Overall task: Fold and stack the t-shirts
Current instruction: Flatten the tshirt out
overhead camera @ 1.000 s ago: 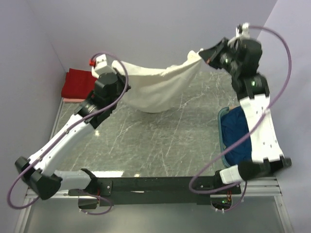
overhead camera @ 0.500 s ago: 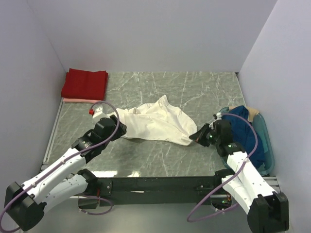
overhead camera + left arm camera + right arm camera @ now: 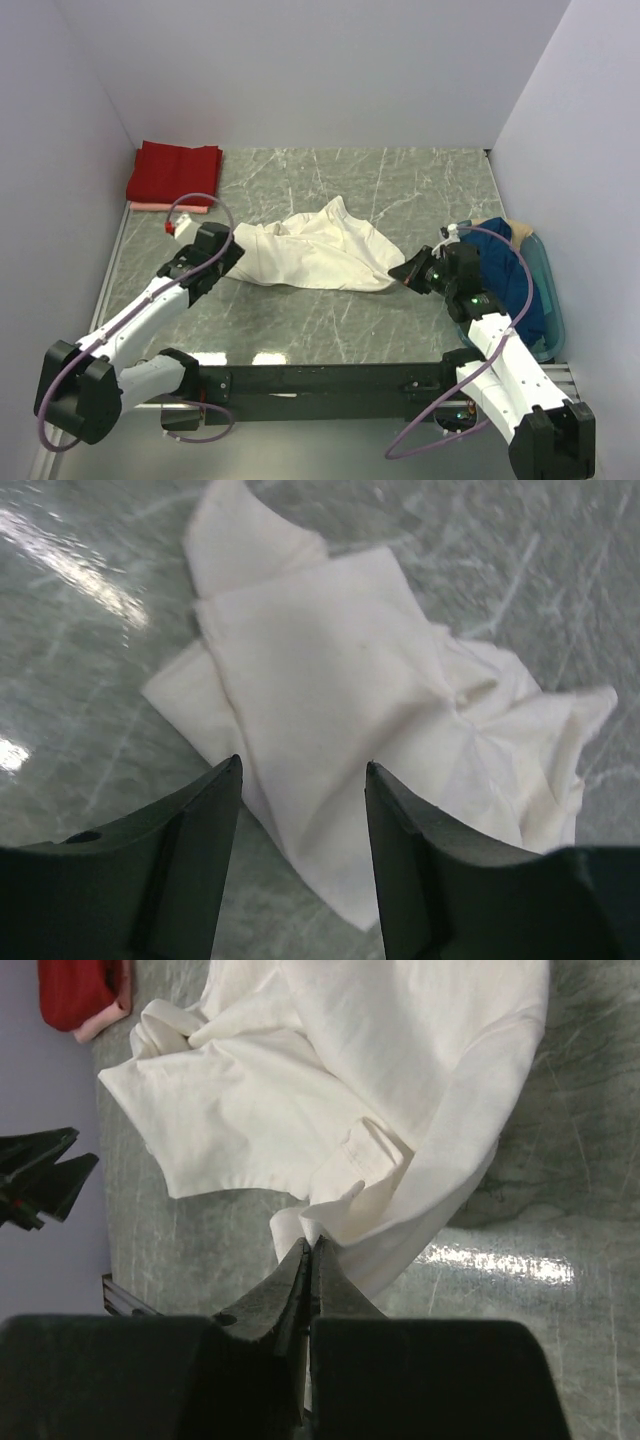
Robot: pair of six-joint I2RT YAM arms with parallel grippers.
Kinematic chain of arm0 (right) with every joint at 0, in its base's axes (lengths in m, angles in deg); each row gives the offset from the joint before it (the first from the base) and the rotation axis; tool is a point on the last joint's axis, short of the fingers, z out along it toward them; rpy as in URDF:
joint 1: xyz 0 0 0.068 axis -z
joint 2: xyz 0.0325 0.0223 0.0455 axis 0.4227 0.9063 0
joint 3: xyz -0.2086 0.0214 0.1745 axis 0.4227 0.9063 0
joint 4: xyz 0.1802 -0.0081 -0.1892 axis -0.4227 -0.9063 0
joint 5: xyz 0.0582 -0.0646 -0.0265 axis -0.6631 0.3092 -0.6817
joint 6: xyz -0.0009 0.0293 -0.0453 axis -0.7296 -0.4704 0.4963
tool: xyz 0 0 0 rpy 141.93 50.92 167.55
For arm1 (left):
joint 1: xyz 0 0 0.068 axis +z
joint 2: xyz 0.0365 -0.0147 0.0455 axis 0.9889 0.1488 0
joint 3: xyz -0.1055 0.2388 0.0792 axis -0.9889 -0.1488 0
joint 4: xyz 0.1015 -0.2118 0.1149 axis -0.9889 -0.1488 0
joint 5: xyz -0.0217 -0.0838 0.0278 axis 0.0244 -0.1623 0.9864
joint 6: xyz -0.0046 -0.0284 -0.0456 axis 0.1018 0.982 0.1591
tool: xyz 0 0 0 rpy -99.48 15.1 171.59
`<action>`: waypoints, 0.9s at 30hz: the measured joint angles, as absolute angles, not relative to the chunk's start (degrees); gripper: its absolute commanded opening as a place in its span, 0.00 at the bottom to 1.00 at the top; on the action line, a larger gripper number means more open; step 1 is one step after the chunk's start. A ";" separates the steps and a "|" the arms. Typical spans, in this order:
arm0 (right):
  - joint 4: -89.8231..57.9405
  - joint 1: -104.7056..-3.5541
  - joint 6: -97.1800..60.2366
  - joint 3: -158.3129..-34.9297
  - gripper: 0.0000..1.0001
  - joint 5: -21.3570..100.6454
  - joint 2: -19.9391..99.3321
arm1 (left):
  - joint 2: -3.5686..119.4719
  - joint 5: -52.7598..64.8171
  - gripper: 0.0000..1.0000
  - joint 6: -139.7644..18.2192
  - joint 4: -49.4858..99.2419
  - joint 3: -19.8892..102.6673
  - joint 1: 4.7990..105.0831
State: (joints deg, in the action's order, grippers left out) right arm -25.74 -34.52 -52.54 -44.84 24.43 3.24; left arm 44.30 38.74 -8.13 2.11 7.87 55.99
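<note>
A cream-white t-shirt (image 3: 315,255) lies crumpled on the middle of the table. In the right wrist view my right gripper (image 3: 310,1243) is shut, with a fold at the right edge of the cream-white t-shirt (image 3: 330,1080) pinched at its tips. My left gripper (image 3: 302,770) is open just off the left edge of the cream-white t-shirt (image 3: 340,660), holding nothing. A folded red t-shirt (image 3: 175,172) rests on a pale pink t-shirt (image 3: 160,207) at the back left corner. A dark blue t-shirt (image 3: 500,268) fills the basket on the right.
The teal plastic basket (image 3: 552,322) stands along the right wall, beside my right arm. Lavender walls close in the left, back and right sides. A black rail with the arm bases runs along the near edge.
The cream-white t-shirt, held up stretched between both grippers at the back, now lies on the table. My left gripper has opened, let it go and drawn back to the left.
</note>
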 measured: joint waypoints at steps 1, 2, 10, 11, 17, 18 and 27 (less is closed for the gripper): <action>-25.76 -34.50 -52.43 -45.02 0.00 24.26 3.46 | 44.30 37.86 0.57 -8.02 2.76 7.09 57.96; -25.67 -34.52 -52.23 -45.24 0.00 24.06 3.70 | 44.39 37.25 0.57 -7.99 3.49 6.21 59.81; -25.17 -34.52 -51.19 -45.57 0.00 22.73 5.71 | 48.13 28.66 0.54 -8.93 12.93 1.29 72.21; -25.19 -34.52 -51.08 -45.63 0.00 22.51 5.90 | 48.46 27.81 0.54 -9.26 14.22 0.49 73.41; -25.19 -34.52 -50.01 -46.88 0.00 21.85 6.80 | 53.20 22.78 0.50 -10.88 21.91 -0.80 76.86; -25.17 -34.52 -49.79 -47.05 0.00 21.70 6.95 | 54.36 22.04 0.50 -11.21 23.35 -0.80 77.06; -25.17 -34.52 -48.82 -47.29 0.00 21.07 7.48 | 60.94 20.01 0.48 -11.73 28.38 -0.83 77.41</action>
State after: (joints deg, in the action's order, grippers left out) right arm -25.17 -34.52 -48.82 -47.29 21.07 7.48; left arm 60.94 20.01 -11.73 28.38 -0.83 77.41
